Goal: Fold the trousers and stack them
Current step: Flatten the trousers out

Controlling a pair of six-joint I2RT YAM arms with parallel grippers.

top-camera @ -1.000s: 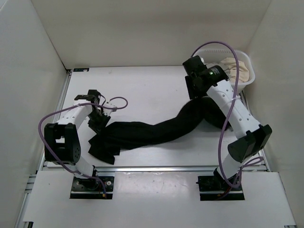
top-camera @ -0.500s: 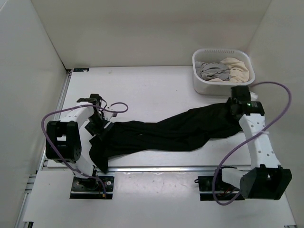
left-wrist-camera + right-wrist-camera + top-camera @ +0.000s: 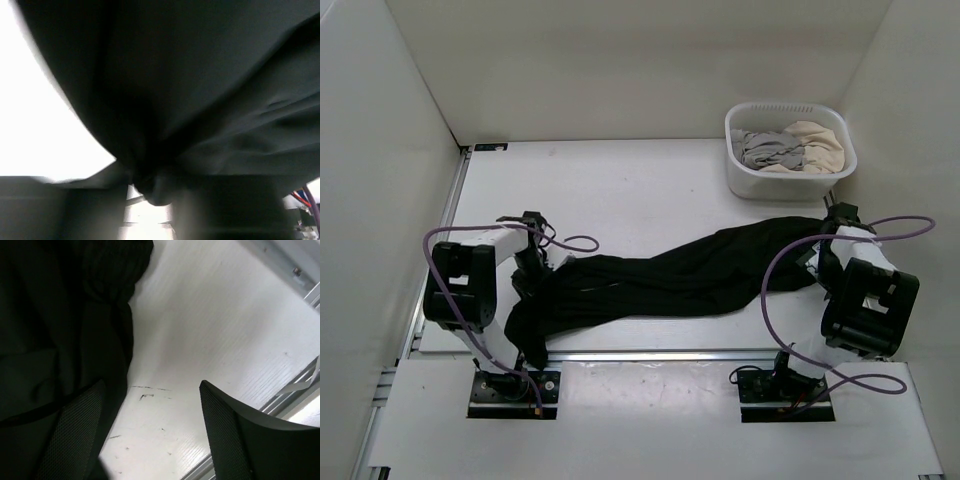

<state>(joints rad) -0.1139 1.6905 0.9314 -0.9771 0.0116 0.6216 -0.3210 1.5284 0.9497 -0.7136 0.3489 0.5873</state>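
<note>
The black trousers [image 3: 690, 275] lie stretched out across the table from near left to far right. My left gripper [image 3: 533, 268] sits at their left end. In the left wrist view, blurred black cloth [image 3: 200, 75] fills the frame and bunches down toward the jaws, which are too dark to read. My right gripper [image 3: 825, 250] is at the right end of the trousers. In the right wrist view it [image 3: 152, 390] is open over bare table, with the cloth's edge [image 3: 50, 340] beside its left finger [image 3: 80, 425] and nothing between the fingers.
A white basket [image 3: 790, 108] holding grey and beige clothes stands at the far right, just beyond the right end of the trousers. White walls enclose the table on three sides. A metal rail [image 3: 650, 353] runs along the near edge.
My right arm has swung from the basket to the trousers' right end, then lowered to just above the table, jaws open. The trousers spread out longer. My left gripper shifted slightly onto the left end.
</note>
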